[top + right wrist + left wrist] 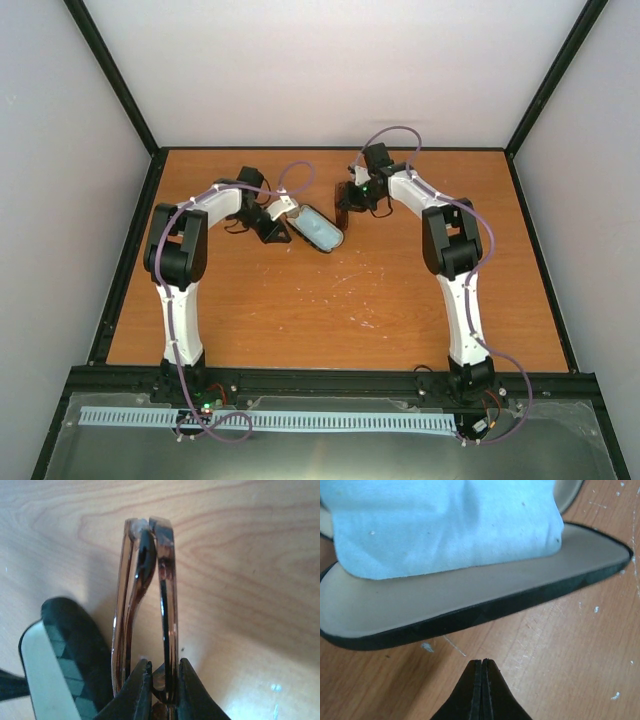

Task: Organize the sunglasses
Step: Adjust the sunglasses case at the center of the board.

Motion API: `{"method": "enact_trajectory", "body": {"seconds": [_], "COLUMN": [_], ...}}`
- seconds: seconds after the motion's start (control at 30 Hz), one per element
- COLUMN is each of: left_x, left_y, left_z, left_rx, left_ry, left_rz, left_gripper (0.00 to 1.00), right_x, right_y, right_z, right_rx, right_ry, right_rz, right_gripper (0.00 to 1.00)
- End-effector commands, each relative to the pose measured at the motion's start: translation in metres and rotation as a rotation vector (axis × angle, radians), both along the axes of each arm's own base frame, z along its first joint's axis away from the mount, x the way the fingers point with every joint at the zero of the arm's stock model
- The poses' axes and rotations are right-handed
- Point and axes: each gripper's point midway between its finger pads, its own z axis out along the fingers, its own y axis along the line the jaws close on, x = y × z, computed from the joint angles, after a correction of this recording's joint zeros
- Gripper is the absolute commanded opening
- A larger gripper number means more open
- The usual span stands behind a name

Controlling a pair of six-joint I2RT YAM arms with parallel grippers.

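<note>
Pale grey walls [330, 60] with black corner posts enclose the orange-brown wooden table [330, 300], which is flecked with white marks. Both arms reach toward the far middle. An open black case [322, 230] lies there with a pale blue cloth [445, 525] bunched inside. Just right of the case, the folded sunglasses [145, 580] are pinched in the right gripper [162, 672]. The left gripper [481, 662], fingers pressed together and empty, sits just left of the case, not touching it.

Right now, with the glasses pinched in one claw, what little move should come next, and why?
Probably ease the right gripper sideways toward the open case: it grips the folded sunglasses, the case lies right beside them, and a blue cloth lies in it.
</note>
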Motion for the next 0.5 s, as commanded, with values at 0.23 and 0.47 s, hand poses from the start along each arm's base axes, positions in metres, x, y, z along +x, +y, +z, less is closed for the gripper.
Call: {"method": "enact_trajectory", "body": {"seconds": [0.23, 0.47], "left_x": [0.039, 0.061], "left_y": [-0.013, -0.024], "left_z": [0.016, 0.031], "left_rx": [-0.043, -0.066], "left_ry": [-0.124, -0.187], "left_rz": [0.011, 0.015], "left_gripper": [0.01, 0.01], "right_x": [-0.050, -0.068], "right_y": [0.012, 0.003], "right_z": [0.044, 0.045], "right_rx": [0.011, -0.039], "right_ry": [-0.042, -0.034], "right_rz": [0.098, 0.098], "right_gripper": [0.03, 0.03]}}
